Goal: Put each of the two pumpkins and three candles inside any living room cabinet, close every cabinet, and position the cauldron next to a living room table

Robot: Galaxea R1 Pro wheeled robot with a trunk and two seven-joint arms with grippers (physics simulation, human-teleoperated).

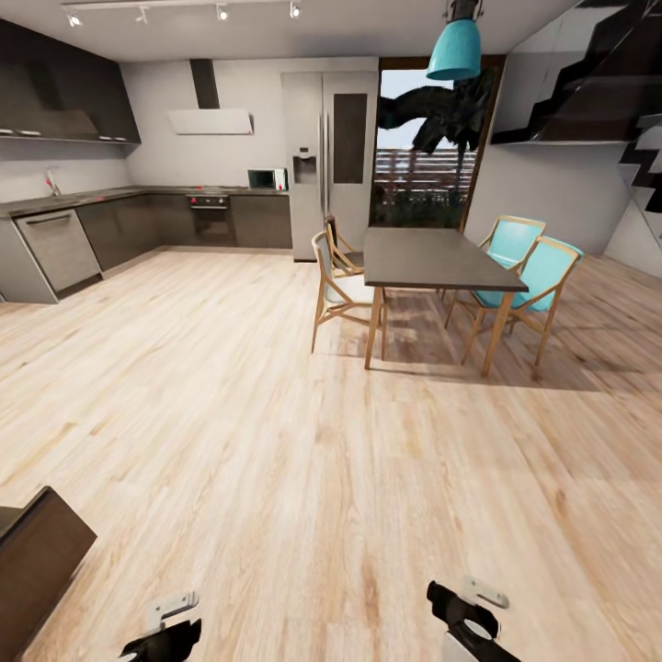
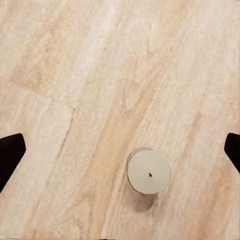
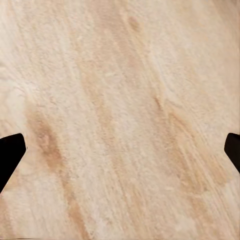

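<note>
One candle point(image 2: 149, 171), a stubby pale cylinder with a dark wick dot, stands upright on the light wood floor in the left wrist view. My left gripper point(image 2: 120, 150) hangs above it, open, with its dark fingertips point(image 2: 10, 155) spread wide and the candle off-centre between them. My right gripper point(image 3: 120, 150) is also open over bare floor. Both grippers sit low at the head view's near edge, left point(image 1: 165, 634) and right point(image 1: 469, 616). A dark-brown corner point(image 1: 37, 561) that looks like the cabinet juts in at the near left. The pumpkins, the cauldron and the table are out of view.
Ahead to the right stands a tall dark-topped dining table point(image 1: 437, 257) with wooden chairs point(image 1: 340, 290) and turquoise chairs point(image 1: 533, 276). Grey kitchen counters point(image 1: 119, 225) and a fridge point(image 1: 326, 156) line the far wall. A staircase point(image 1: 598, 83) rises at the far right. Wide wood floor point(image 1: 276, 414) lies between.
</note>
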